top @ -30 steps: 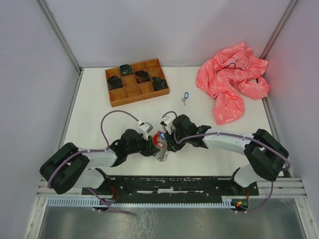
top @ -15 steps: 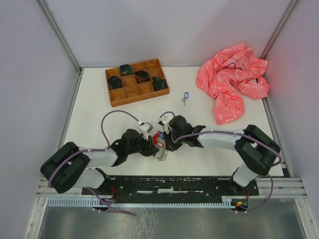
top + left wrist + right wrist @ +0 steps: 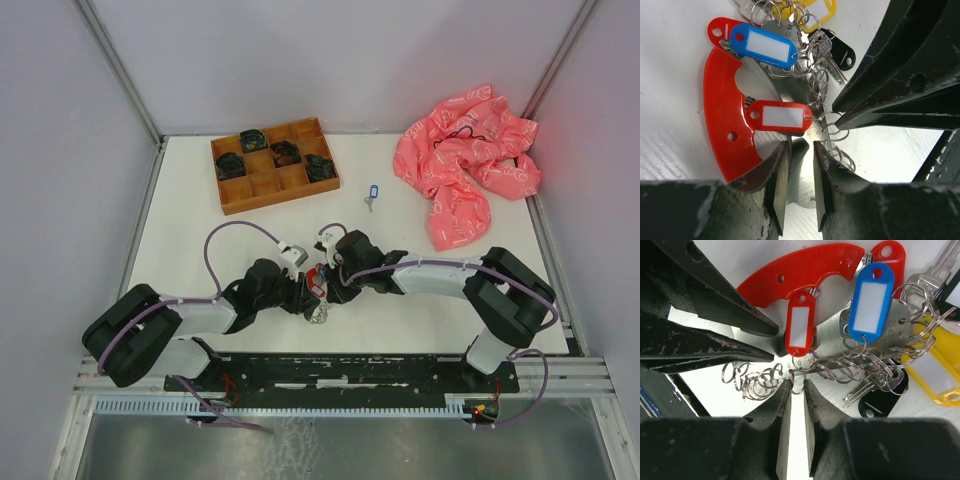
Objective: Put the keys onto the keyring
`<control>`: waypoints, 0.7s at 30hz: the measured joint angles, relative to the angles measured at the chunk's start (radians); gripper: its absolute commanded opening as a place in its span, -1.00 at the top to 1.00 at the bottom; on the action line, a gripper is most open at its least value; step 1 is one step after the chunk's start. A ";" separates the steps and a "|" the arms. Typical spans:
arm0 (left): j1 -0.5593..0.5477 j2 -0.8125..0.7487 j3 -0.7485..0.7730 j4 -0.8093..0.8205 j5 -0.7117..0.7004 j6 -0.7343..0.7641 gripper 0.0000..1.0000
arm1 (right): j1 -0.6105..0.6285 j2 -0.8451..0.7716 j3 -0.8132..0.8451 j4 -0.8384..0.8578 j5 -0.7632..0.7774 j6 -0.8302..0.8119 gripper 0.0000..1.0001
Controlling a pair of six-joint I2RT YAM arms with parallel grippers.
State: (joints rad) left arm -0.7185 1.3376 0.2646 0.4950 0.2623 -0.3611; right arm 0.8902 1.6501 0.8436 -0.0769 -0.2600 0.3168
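The keyring (image 3: 722, 115) is a bunch with a red curved plastic piece and a silvery metal plate, lying between the two arms (image 3: 318, 300). Keys with blue (image 3: 765, 46), red (image 3: 780, 116), yellow (image 3: 935, 375) and black tags hang on it by small rings. My left gripper (image 3: 801, 146) is shut on the metal plate's tab. My right gripper (image 3: 797, 385) faces it, with its tips still slightly apart around the small ring under the red-tagged key (image 3: 800, 325). One blue-tagged key (image 3: 372, 192) lies alone farther back on the table.
A wooden compartment tray (image 3: 272, 165) with dark items stands at the back left. A crumpled pink cloth (image 3: 465, 165) lies at the back right. Several loose small rings (image 3: 752, 380) trail from the bunch on the white table.
The right arm has reached further left into the bunch and its jaws have narrowed around the small ring. The left gripper has kept its hold and place.
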 measured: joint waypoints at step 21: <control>-0.003 0.002 0.000 0.001 -0.002 0.000 0.34 | -0.022 -0.035 0.017 -0.060 0.035 0.083 0.57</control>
State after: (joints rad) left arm -0.7216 1.3392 0.2646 0.4961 0.2607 -0.3614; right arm 0.8680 1.6150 0.8608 -0.1364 -0.2249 0.4000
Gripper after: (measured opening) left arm 0.329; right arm 0.221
